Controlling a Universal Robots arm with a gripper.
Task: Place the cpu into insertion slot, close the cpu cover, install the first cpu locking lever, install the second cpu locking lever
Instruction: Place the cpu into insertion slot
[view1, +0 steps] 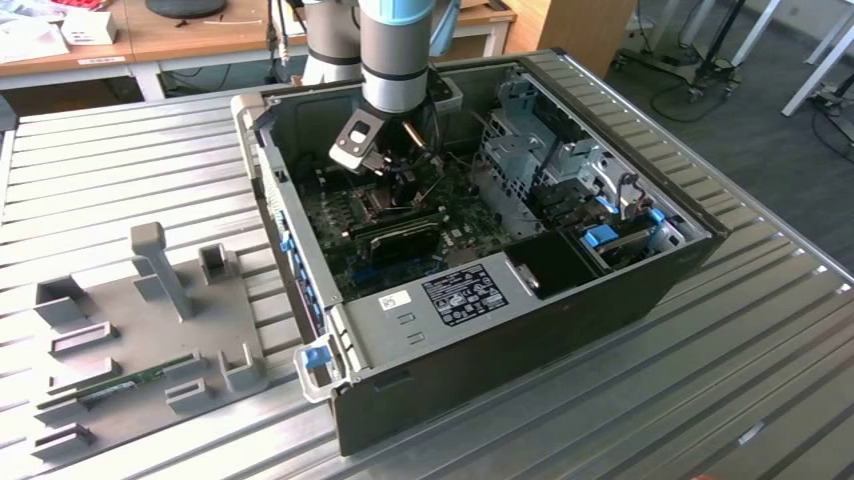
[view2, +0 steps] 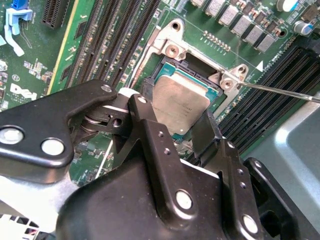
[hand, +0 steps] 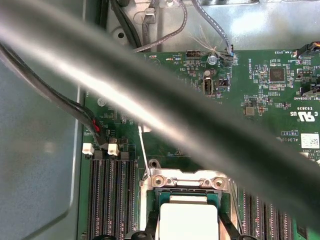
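The cpu (view2: 181, 102), a flat square chip with a dull grey top, sits between my gripper's (view2: 175, 114) two black fingers (view2: 145, 117), which are shut on its opposite edges. It hangs slightly tilted just over the insertion slot (view2: 186, 67), a dark square socket with a metal rim on the green motherboard. The first wrist view has the cpu (hand: 188, 220) in the gripper (hand: 187, 232) right below the slot's metal rim (hand: 182, 181). A thin wire locking lever (view2: 280, 92) stands free beside the socket. In the exterior view the gripper (view1: 398, 185) reaches down inside the computer case. The cpu cover is hidden.
Long black memory slots (view2: 115, 40) flank the socket on both sides. A blurred cable (hand: 175, 115) crosses close to the first wrist camera. The open case (view1: 400, 300) has drive cages (view1: 561, 170) at the exterior view's right. A grey fixture tray (view1: 134, 330) lies outside the case.
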